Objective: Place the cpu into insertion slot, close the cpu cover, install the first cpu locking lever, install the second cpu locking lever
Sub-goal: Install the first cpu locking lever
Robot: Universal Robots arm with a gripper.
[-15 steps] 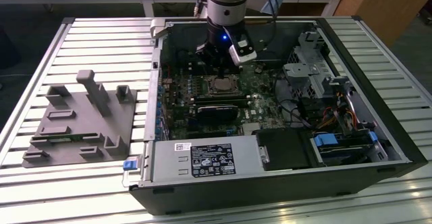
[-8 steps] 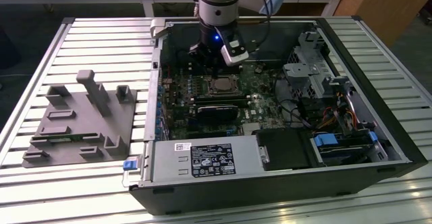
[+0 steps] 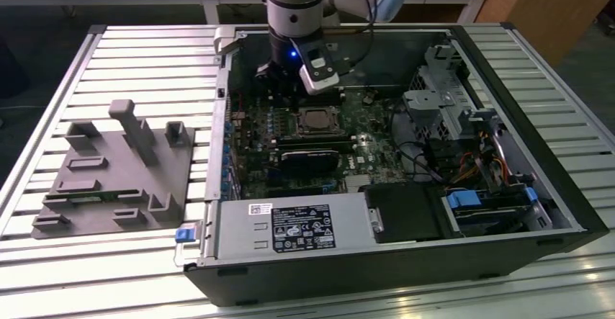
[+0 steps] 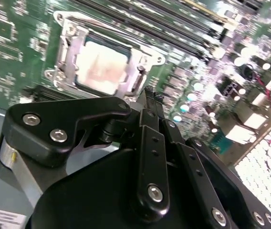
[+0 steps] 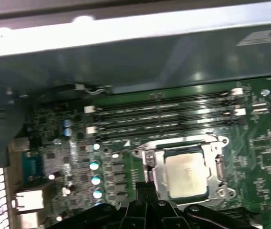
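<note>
- Where the slatted table [image 3: 115, 60] is widest, a black case [image 3: 384, 279] lies on its side with its panel off, taking up the exterior view's right half.
- The arm [image 3: 293, 2] stands upright over the case's far end, its wrist inside the walls with a blue light glowing on it.
- A grey fixture [image 3: 115, 175] with posts and pockets sits on the table at the exterior view's left, just beside the case.
- The green board [image 5: 264, 162] covers the case floor. A black card [image 3: 312, 158] stands across its middle, and four long memory slots [image 5: 164, 117] run side by side near the case wall.
- The slot [image 3: 315, 122] is on the board between the card and the arm's wrist.
- The cover [image 5: 220, 167] lies flat over the slot, its silvery frame around the chip on all sides in both wrist views.
- The cpu [image 5: 187, 174] sits in the slot, its dull silver top showing through the cover's cut-out.
- The gripper [image 5: 144, 187] hangs low over the board, its two black fingers pressed together with nothing between them. The tips are just beside one corner of the cover; whether they touch it I cannot tell.
</note>
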